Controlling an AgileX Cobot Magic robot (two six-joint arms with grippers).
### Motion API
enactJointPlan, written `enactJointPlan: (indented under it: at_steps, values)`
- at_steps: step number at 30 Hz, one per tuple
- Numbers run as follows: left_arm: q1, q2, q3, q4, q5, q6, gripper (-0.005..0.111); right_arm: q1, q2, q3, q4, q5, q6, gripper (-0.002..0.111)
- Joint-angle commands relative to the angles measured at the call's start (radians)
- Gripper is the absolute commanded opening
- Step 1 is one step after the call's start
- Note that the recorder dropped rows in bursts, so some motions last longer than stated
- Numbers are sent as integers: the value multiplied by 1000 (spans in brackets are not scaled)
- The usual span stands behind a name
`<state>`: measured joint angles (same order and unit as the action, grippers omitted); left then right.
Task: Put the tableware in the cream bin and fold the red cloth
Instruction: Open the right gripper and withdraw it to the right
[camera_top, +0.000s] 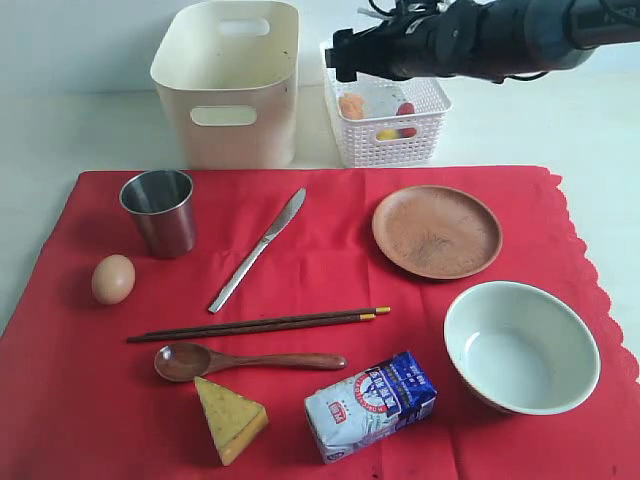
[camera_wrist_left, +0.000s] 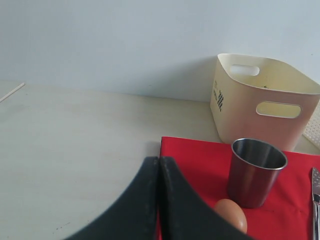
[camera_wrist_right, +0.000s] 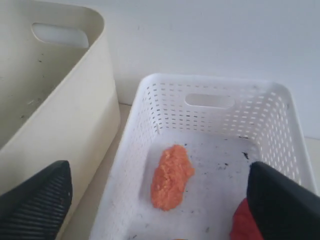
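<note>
On the red cloth (camera_top: 330, 260) lie the steel cup (camera_top: 160, 212), knife (camera_top: 258, 250), brown plate (camera_top: 436, 231), green bowl (camera_top: 521, 346), chopsticks (camera_top: 260, 324) and wooden spoon (camera_top: 245, 360). The cream bin (camera_top: 228, 85) stands behind the cloth, with nothing showing inside. My right gripper (camera_top: 342, 52) hovers open over the white lattice basket (camera_wrist_right: 210, 130), nothing between its fingers (camera_wrist_right: 40, 200). My left gripper (camera_wrist_left: 159, 162) is shut and empty, raised by the cloth's left edge (camera_wrist_left: 200, 160), near the cup (camera_wrist_left: 255, 172). It is outside the exterior view.
An egg (camera_top: 113, 279), a cheese wedge (camera_top: 230, 418) and a milk carton (camera_top: 370, 404) also sit on the cloth. The basket (camera_top: 390, 120), right of the bin, holds an orange food piece (camera_wrist_right: 171, 176) and a red item (camera_wrist_right: 245, 222). Bare pale table surrounds the cloth.
</note>
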<state>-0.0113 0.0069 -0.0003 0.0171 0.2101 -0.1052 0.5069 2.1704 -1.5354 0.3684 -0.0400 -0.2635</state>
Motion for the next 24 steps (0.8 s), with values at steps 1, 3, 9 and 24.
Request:
enactJointPlan:
  at_steps: [1, 3, 9, 24]
  values:
    - [1, -7, 0, -6, -3, 1, 3, -3, -113, -10, -22, 112, -6, 87]
    - [1, -7, 0, -6, -3, 1, 3, -3, -165, -10, -58, 180, -6, 83]
    - [1, -7, 0, -6, -3, 1, 3, -3, -336, -10, -175, 384, 7, 53]
    - [1, -7, 0, -6, -3, 1, 3, 6, -680, 280, -159, 334, 108, 0]
